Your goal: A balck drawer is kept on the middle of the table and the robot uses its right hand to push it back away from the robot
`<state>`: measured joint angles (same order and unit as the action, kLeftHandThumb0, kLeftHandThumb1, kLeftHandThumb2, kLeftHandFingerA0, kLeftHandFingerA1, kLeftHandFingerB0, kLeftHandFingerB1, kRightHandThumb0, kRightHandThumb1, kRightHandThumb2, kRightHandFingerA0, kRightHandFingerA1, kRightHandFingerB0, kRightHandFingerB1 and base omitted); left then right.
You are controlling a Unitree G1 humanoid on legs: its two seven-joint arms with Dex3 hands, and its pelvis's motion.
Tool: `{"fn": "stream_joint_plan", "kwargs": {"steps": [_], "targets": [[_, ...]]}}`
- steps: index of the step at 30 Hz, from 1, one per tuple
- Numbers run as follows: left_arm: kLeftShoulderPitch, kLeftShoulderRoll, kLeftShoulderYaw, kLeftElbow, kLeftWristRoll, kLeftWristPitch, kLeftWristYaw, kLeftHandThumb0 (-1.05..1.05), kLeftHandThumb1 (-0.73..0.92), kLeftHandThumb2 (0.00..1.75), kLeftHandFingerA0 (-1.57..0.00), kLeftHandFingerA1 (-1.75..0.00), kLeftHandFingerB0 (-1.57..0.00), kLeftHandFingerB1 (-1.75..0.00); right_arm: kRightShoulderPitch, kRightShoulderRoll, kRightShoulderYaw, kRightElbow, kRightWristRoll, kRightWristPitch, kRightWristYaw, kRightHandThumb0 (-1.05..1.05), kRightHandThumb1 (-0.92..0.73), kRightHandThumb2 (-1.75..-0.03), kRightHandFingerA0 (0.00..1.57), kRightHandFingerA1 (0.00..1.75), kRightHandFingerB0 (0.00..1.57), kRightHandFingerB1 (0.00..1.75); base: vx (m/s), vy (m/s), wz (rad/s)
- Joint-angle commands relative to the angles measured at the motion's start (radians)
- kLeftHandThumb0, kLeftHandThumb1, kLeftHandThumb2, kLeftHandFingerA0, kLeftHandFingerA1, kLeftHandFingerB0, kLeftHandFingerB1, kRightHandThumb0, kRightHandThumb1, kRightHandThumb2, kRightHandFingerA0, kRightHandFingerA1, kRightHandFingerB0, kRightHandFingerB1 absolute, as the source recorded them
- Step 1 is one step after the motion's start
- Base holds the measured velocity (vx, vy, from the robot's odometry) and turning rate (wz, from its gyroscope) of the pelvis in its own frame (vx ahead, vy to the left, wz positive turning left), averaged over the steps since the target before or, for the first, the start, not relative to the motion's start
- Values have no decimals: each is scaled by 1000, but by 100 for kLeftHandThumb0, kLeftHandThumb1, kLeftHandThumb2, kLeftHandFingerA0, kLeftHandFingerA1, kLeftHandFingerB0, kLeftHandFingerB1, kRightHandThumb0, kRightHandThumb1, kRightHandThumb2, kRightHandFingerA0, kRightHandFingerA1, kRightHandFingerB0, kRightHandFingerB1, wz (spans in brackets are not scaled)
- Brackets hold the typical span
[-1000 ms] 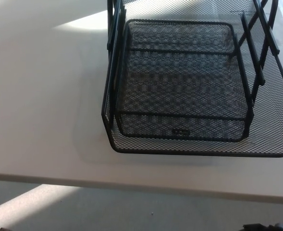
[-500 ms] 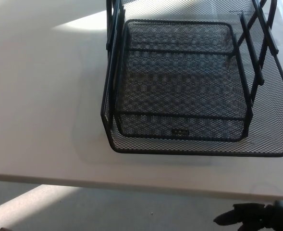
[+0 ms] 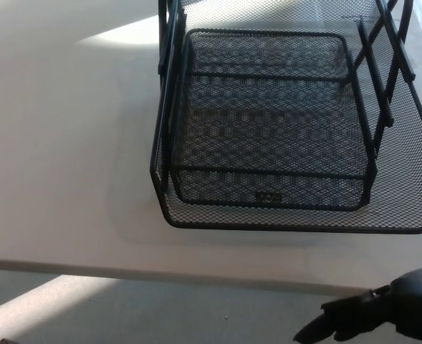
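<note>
Right hand (image 3: pixel 372 315) has risen further below the black drawer (image 3: pixel 268 136) (wrist cut off).

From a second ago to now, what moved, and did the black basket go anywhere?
The right hand came up into view at the bottom right corner and reached left, below the table edge. It has not touched anything and holds nothing. The black mesh drawer stayed where it was on the table, not pushed yet. The left hand is barely in view.
</note>
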<state>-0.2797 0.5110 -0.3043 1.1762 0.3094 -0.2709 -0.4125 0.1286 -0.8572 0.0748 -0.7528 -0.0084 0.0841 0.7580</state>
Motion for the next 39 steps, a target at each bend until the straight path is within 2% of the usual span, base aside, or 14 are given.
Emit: {"fn": "stream_joint_plan", "kwargs": {"steps": [1, 4, 12, 13, 24, 33, 39], "targets": [[6, 23, 18, -2, 0, -49, 7, -54, 74, 62, -49, -38, -36, -33, -235, -153, 54, -125, 346, 224, 308, -54, -76, -64, 52, 42, 36, 34, 0, 0, 0], [5, 24, 15, -1, 5, -52, 10, -55, 71, 63, -47, -39, -34, -33, -282, -146, 86, -119, 342, 240, 319, -53, -80, -64, 52, 43, 37, 35, 0, 0, 0], [5, 23, 9, -1, 14, -52, 17, -56, 71, 63, -48, -39, -34, -33, -397, -128, 180, -99, 329, 295, 349, -54, -77, -64, 51, 42, 35, 35, 0, 0, 0], [5, 23, 9, 0, 13, -52, 18, -56, 71, 62, -48, -39, -34, -33, -411, -121, 197, -88, 320, 298, 354, -53, -81, -64, 51, 41, 36, 34, 0, 0, 0], [8, 24, 14, 2, 13, -61, 19, -54, 74, 62, -48, -38, -36, -33, -559, -36, 401, 3, 249, 368, 377, -54, -82, -64, 51, 41, 37, 34, 0, 0, 0], [9, 20, 18, 5, 11, -54, 18, -56, 71, 63, -48, -39, -35, -33, -676, 27, 544, 83, 153, 416, 393, -55, -82, -65, 49, 41, 36, 34, 0, 0, 0], [7, 16, 22, 1, 6, -60, 6, -54, 71, 62, -46, -38, -34, -33, -787, 105, 604, 165, 107, 472, 390, -53, -80, -64, 48, 41, 37, 34, 0, 0, 0]]}}
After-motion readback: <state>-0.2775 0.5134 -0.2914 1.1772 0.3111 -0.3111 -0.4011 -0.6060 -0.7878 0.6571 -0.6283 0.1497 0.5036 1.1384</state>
